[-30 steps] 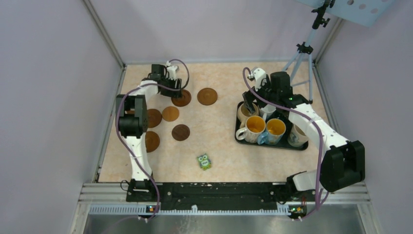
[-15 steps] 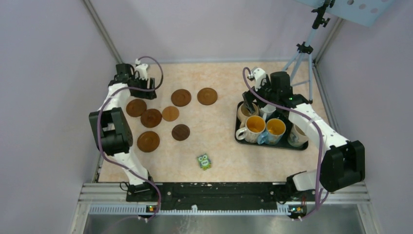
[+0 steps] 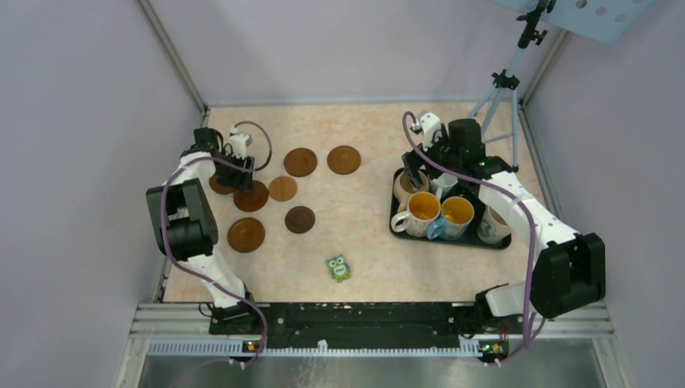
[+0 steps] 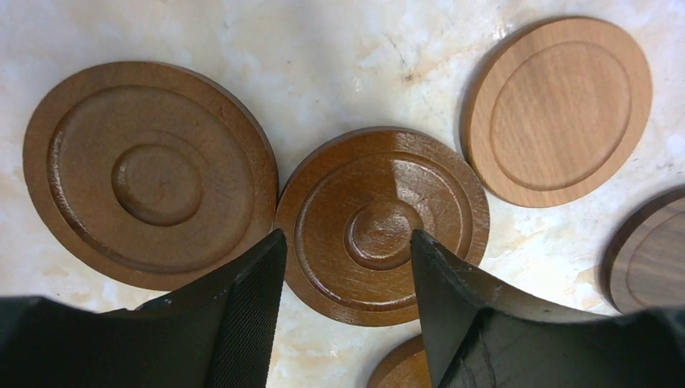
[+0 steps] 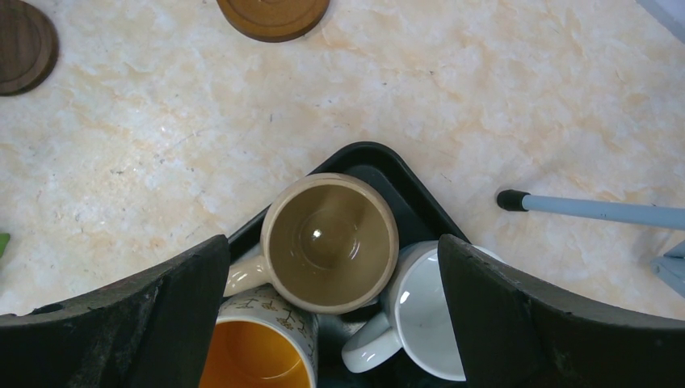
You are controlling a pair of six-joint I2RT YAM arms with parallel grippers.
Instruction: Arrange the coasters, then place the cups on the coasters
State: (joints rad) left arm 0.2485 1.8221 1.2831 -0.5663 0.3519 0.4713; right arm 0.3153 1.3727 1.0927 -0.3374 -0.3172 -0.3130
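Note:
Several brown coasters lie on the left half of the table, among them a dark ringed coaster [image 3: 250,196] [image 4: 382,226], a wider coaster [image 4: 153,174] touching its left rim, and a tan coaster [image 3: 283,188] [image 4: 561,109]. My left gripper [image 3: 242,170] [image 4: 347,236] hovers open over the dark ringed one and holds nothing. The cups stand packed in a black tray [image 3: 396,226] [image 5: 371,162] on the right: a beige cup [image 3: 404,186] [image 5: 329,242], a white cup [image 5: 432,319] and a cream cup with an orange inside [image 3: 425,212] [image 5: 258,356]. Wide open, my right gripper [image 3: 416,166] [image 5: 333,242] hangs over the beige cup.
A small green owl figure [image 3: 338,268] stands near the front middle. A tripod [image 3: 501,89] rises at the back right, one foot [image 5: 513,200] close to the tray. Two more coasters [image 3: 300,161] [image 3: 344,159] lie at the far middle. Walls close in on both sides.
My left arm left the far-middle coaster, swung to the back left corner, then came down over the left coasters. Its jaws widened and narrowed again. The right arm stayed still.

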